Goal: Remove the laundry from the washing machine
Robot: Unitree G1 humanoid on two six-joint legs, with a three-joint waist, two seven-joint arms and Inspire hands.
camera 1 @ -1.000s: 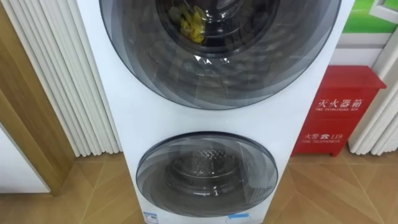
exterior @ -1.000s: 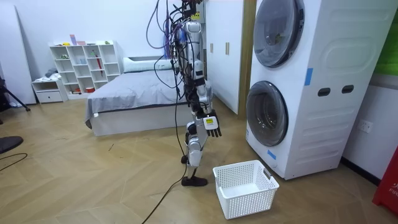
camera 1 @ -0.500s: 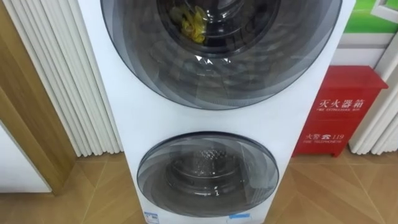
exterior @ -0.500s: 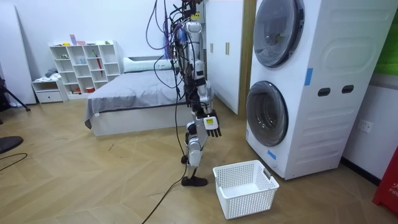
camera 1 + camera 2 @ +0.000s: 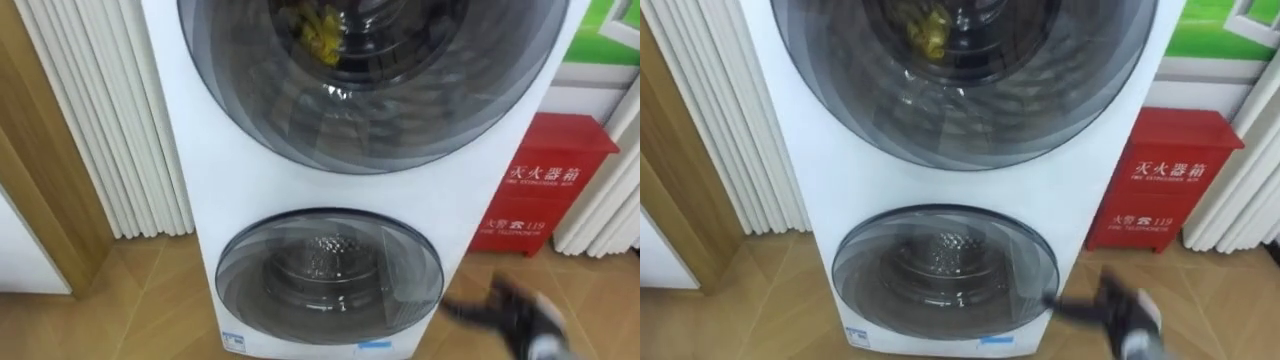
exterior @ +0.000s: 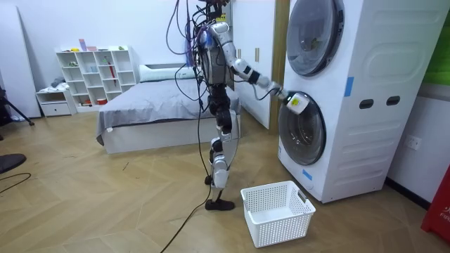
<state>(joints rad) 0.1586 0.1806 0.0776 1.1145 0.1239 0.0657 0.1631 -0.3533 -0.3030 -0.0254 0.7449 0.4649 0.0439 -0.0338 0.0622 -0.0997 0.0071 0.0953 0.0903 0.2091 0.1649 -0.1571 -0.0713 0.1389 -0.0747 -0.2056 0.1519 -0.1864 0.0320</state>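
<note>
1. In the upper middle of the eye views, the yellow clothes (image 5: 320, 35) lie inside the top drum of the washing machine (image 5: 200, 150), behind the glass of the upper door (image 5: 400, 110).
2. From the room view, I see that the upper door and the lower door (image 5: 330, 275) both lie flush with the white front. The glass stands between my robot hand and the clothes.
3. At the lower right of the frame, the right robot hand (image 5: 520, 312) shows just beside the lower door's right edge. Its fingers are wide open, but I cannot tell whether it touches the door.
4. In the room view, the robot stands upright facing the machine with one arm stretched out, and the hand is near the top of the lower door.
5. A red box (image 5: 545, 185) stands to the right of the machine and white slats (image 5: 110, 120) to its left.
6. A white basket (image 6: 281, 228) sits on the floor before the machine, and a bed (image 6: 155, 105) lies behind the robot.
</note>
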